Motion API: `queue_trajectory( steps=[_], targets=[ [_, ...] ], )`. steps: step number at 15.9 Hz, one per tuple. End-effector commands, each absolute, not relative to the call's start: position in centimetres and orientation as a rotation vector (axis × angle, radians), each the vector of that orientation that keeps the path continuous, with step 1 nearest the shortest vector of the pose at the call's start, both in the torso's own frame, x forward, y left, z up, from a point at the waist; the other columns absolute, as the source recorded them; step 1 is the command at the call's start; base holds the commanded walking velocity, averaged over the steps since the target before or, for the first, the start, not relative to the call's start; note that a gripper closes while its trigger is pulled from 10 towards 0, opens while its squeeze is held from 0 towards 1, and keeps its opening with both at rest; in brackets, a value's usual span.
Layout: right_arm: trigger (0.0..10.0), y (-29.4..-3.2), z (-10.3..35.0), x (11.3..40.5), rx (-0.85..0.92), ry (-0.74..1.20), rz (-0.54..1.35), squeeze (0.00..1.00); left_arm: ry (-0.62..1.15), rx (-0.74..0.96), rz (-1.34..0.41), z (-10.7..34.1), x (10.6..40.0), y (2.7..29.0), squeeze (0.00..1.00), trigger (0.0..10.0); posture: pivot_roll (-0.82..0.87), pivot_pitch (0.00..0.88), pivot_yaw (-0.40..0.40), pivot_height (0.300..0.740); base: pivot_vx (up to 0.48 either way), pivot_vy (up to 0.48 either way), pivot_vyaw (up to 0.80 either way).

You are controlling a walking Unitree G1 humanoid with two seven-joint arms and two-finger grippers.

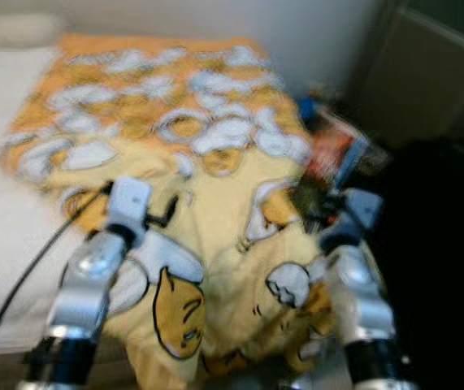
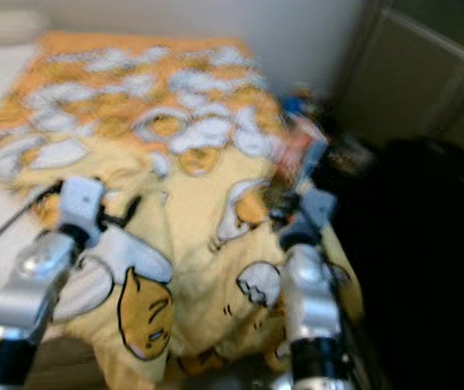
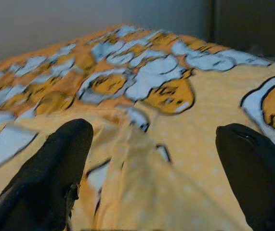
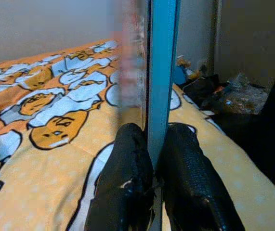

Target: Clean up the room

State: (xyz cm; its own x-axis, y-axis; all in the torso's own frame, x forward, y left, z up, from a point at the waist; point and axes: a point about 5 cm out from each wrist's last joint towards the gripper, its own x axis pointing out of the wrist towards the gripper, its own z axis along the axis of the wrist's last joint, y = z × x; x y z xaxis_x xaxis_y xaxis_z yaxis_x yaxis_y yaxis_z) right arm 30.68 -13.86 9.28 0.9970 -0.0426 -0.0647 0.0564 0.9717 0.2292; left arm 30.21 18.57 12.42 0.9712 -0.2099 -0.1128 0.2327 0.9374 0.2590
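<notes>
A yellow and orange blanket [image 1: 215,162] printed with egg characters covers the bed and hangs over its near edge. My left gripper [image 3: 151,139] is open, its two black fingers spread low over a fold of the blanket; from the head it sits at the blanket's near left [image 1: 163,213]. My right gripper [image 4: 159,139] is shut on a thin flat book [image 4: 161,72] with a blue edge, held upright. From the head, the book [image 1: 337,150] shows a red cover at the blanket's right edge, above the right gripper [image 1: 323,207]. The head views are blurred.
A white sheet [image 1: 4,244] and a pillow [image 1: 12,28] lie to the left of the blanket. A black cable [image 1: 20,284] trails from my left arm. A dark cabinet [image 1: 427,73] and a large black shape [image 1: 435,244] stand to the right. Clutter [image 4: 233,96] lies beside the bed.
</notes>
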Motion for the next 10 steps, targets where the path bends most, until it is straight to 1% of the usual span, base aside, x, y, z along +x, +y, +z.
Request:
queue_trajectory(
  steps=[1,3,6,10],
  targets=[
    [10.0,-15.0,10.8,31.3,0.225,-0.002,-0.079,0.00,0.073,0.270,-0.249,12.5,30.4,17.7,0.92,10.0,0.00,0.000,-0.011,0.740,0.000,0.300,-0.80],
    [10.0,-14.9,11.2,31.6,0.223,-0.015,-0.069,0.00,0.073,0.271,-0.248,12.6,30.5,17.7,0.92,10.0,0.00,0.000,-0.013,0.740,0.000,0.306,-0.52],
    [10.0,-14.5,12.6,32.1,0.216,-0.064,-0.052,0.00,0.065,0.271,-0.243,12.9,30.8,18.1,0.92,10.0,0.00,0.000,-0.008,0.740,0.000,0.319,0.00],
    [10.0,-14.6,13.2,32.3,0.228,-0.079,-0.057,0.00,0.055,0.277,-0.241,13.4,30.9,18.2,0.93,10.0,0.02,0.000,-0.013,0.740,0.000,0.341,0.00]
  ],
)
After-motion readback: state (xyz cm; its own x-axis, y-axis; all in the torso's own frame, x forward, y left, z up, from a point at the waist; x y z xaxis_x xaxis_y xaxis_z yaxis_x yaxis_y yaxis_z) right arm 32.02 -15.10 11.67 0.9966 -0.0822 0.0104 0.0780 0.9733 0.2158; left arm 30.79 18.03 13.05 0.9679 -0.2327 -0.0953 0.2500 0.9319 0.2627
